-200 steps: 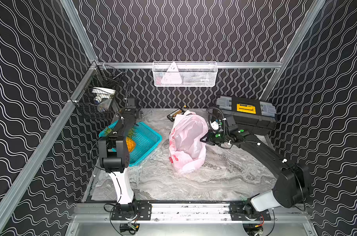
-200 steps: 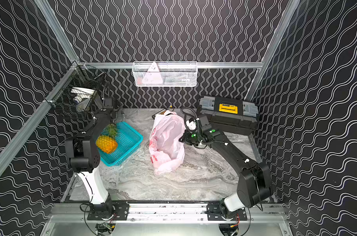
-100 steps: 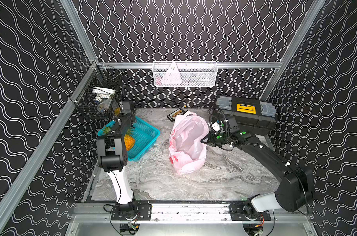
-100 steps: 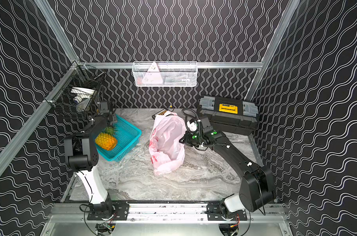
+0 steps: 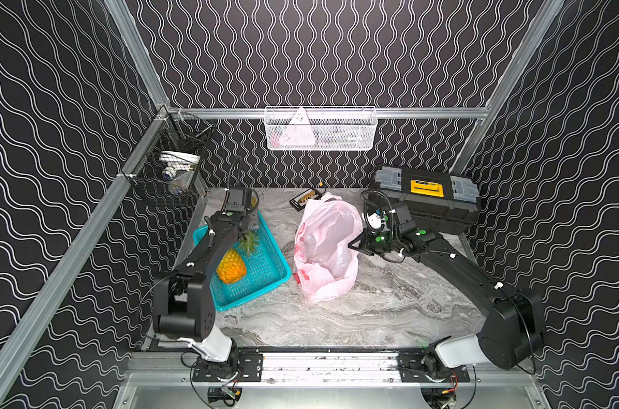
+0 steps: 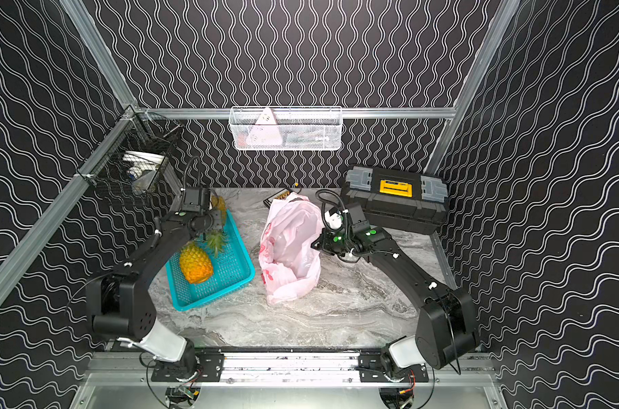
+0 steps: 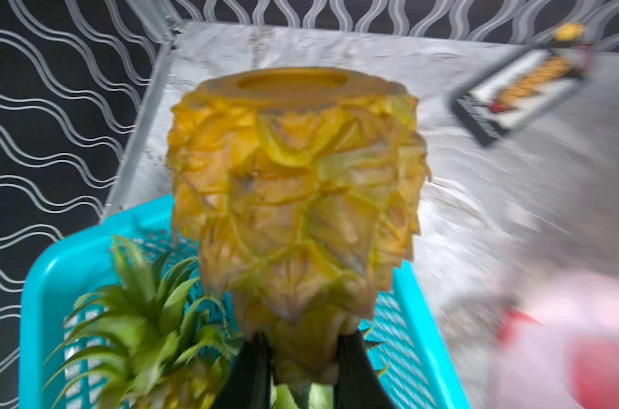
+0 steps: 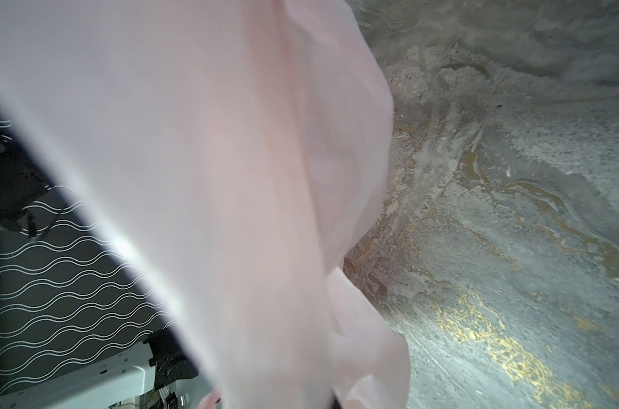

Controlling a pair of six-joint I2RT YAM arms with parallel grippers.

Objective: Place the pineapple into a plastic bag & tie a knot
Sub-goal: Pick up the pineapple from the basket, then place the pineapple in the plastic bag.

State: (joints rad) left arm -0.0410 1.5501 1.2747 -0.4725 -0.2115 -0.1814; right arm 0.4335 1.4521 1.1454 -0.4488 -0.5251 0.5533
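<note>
Yellow scaly pineapple [image 7: 293,198] clamped at crown end by left gripper [image 7: 302,340], above teal mesh basket [image 5: 265,283], 9 o'clock of pale-pink plastic bag [image 5: 327,248]. Right gripper [image 5: 351,245] pinches bag's 3 o'clock rim. Both arms stretched forward. Black toolbox [image 5: 426,209] label unreadable.

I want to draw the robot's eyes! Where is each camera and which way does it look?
Top views: high above the arms' bases, looking down on the table; left arm and right arm whole.
Left wrist: on that arm, looking past the left gripper at its pineapple and the basket.
Right wrist: on that arm, facing the plastic bag; right gripper hidden.
Shared: all show the table.
</note>
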